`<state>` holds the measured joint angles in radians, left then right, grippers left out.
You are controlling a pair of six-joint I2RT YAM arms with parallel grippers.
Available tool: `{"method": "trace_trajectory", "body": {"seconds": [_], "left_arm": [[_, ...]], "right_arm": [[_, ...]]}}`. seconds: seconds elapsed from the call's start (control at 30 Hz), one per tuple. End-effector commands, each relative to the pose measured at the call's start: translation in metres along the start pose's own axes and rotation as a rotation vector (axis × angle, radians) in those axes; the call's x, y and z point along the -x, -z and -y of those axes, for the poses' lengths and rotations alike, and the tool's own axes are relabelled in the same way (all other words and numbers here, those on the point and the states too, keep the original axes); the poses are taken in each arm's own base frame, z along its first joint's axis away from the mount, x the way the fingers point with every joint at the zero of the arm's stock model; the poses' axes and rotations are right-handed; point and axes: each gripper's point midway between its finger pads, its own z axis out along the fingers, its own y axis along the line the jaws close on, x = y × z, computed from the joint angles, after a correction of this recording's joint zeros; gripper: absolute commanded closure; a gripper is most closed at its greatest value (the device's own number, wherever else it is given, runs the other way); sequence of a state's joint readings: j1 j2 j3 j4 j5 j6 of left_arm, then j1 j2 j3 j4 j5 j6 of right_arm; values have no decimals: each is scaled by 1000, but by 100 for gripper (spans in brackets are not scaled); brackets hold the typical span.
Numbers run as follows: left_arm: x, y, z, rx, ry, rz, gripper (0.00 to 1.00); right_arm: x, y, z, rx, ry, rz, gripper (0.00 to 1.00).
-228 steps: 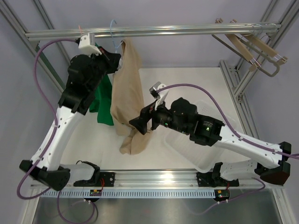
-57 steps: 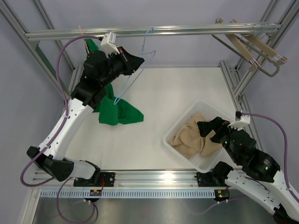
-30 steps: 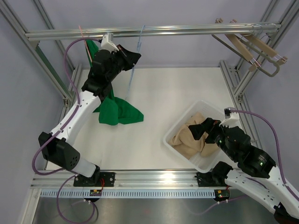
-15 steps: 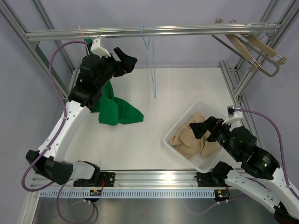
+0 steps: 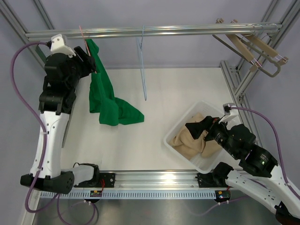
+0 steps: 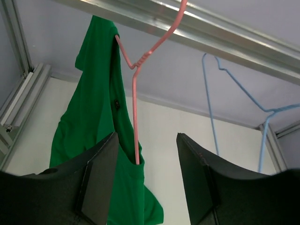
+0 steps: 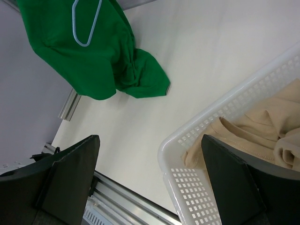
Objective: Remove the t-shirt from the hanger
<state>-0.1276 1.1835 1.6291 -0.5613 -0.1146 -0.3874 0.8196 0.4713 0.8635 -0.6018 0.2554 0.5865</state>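
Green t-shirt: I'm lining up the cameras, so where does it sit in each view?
Top external: green t-shirt hangs at upper left.
Left wrist: shirt at left, on the pink hanger.
Right wrist: shirt at top left.
Shared landmark: the empty blue hanger, in all three.

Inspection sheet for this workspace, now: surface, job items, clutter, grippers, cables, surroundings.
Surface: white table, no spills seen.
Job's things: green t-shirt hangs on the pink hanger from the rail, not yet removed. The blue hanger is bare. The beige t-shirt lies in the white basket.
Clutter: nothing seen.
Grippers: left gripper open, empty, beside the pink hanger. Right gripper open, empty, above the basket's edge.
Cables: left purple cable and right purple cable loop loose beside the arms.
Surroundings: aluminium frame. Wooden hangers at the far right corner.
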Motion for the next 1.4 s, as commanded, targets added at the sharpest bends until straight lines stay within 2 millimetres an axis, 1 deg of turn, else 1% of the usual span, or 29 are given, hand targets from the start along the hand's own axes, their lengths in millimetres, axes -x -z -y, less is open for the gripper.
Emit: {"method": "trace_trajectory", "body": {"seconds": [0.0, 0.13, 0.33, 0.37, 0.43, 0.5, 0.6, 0.63, 0.7, 0.73, 0.77, 0.8, 0.83, 0.87, 0.9, 0.93, 0.97, 1.0, 1.03, 1.07, 1.1, 1.13, 1.17, 1.2, 1.23, 1.27, 1.3, 1.33, 1.37], "left_arm": [[-19, -24, -4, 14, -47, -86, 43], [-14, -38, -6, 38, -60, -78, 46], [-10, -48, -17, 94, -92, -61, 63], [-9, -48, -19, 106, -97, -53, 79], [-6, -47, -20, 107, -106, -39, 97], [-7, -44, -18, 96, -103, -40, 100], [-1, -30, -12, 54, -96, -13, 100], [7, -18, -8, 35, -92, 14, 100], [14, -7, -2, 0, -86, 39, 100], [15, -2, 2, -21, -71, 48, 100], [23, 12, 10, -66, -61, 71, 100], [25, 19, 14, -90, -55, 77, 100], [26, 25, 20, -123, -46, 77, 100], [33, 40, 24, -144, -41, 101, 100], [37, 48, 25, -154, -37, 117, 100], [34, 55, 30, -191, -33, 111, 100], [36, 63, 32, -205, -29, 120, 100], [42, 78, 35, -225, -24, 147, 100], [42, 85, 37, -241, -13, 151, 100], [39, 91, 41, -270, -6, 142, 100], [41, 105, 44, -296, 4, 158, 100], [38, 111, 50, -332, 36, 145, 100], [31, 114, 51, -347, 58, 127, 100], [33, 126, 52, -363, 78, 143, 100], [33, 131, 55, -383, 124, 143, 100], [32, 136, 57, -400, 146, 149, 100], [26, 135, 56, -404, 164, 144, 100], [29, 146, 59, -428, 200, 156, 100], [29, 150, 61, -445, 217, 161, 100]], "right_arm": [[0, 0, -7, 44, 19, 2, 1], [-7, -3, -12, 77, 10, -28, 1], [-12, -7, -23, 119, 3, -56, 1], [-12, -7, -27, 138, -7, -60, 1], [-9, -7, -42, 206, -21, -63, 1], [-9, -10, -50, 240, -24, -73, 1], [-15, -18, -67, 307, -6, -120, 1], [-16, -23, -77, 345, 4, -132, 1], [-18, -28, -89, 381, 26, -141, 1], [-20, -34, -102, 397, 60, -147, 1], [-22, -36, -109, 404, 84, -152, 1], [-15, -34, -124, 430, 102, -139, 1], [-28, -40, -138, 437, 156, -159, 1], [-32, -41, -149, 450, 180, -165, 1], [-26, -39, -166, 483, 189, -152, 1], [-41, -42, -183, 512, 224, -176, 1], [-46, -44, -192, 525, 238, -181, 1], [-39, -42, -207, 552, 238, -164, 1], [-50, -51, -214, 545, 275, -173, 0], [-57, -47, -228, 572, 294, -182, 1], [-51, -45, -242, 584, 297, -160, 1], [-60, -54, -248, 568, 328, -158, 1], [-68, -48, -262, 597, 340, -164, 1], [-75, -52, -273, 597, 352, -164, 0], [-74, -53, -280, 590, 355, -137, 0], [-84, -47, -292, 613, 359, -142, 1], [-84, -46, -301, 623, 352, -132, 0], [-98, -52, -308, 616, 357, -138, 0], [-103, -53, -314, 616, 357, -136, 1]]}}
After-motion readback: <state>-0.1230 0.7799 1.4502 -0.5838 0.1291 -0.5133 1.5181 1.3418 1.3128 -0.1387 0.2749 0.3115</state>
